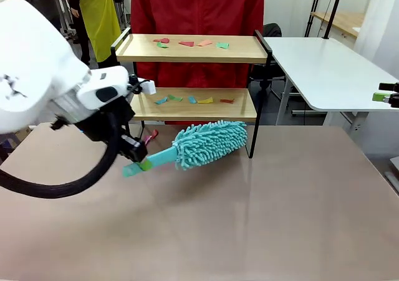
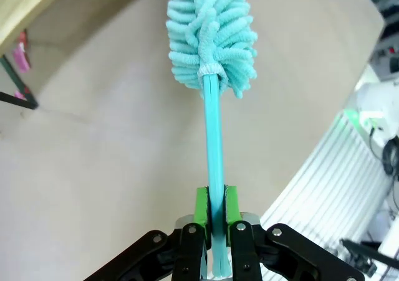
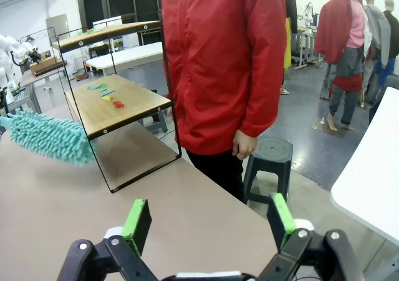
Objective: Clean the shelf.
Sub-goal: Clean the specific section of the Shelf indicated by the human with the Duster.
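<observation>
From the front: pinched tight in the left gripper (image 1: 138,161), the stick of a fluffy blue duster (image 1: 209,142). Lying long-ways across, fluffy end to the right and a bit up, just in front of the shelf (image 1: 246,52), near its lower board. Coloured paper bits (image 1: 187,43) on both boards. Probably needs lifting and pushing forward, in between the black side rails. Lots of bare table (image 1: 262,219) around.

From the left wrist: green pads (image 2: 201,203) squeezed on the stick, duster straight ahead, shelf corner (image 2: 25,0) up at the left.

From the right wrist: right gripper (image 3: 209,222) spread wide, holding nothing, well apart from the shelf (image 3: 134,109). Left arm much nearer. Just behind the shelf, a person (image 3: 224,63) in red.
</observation>
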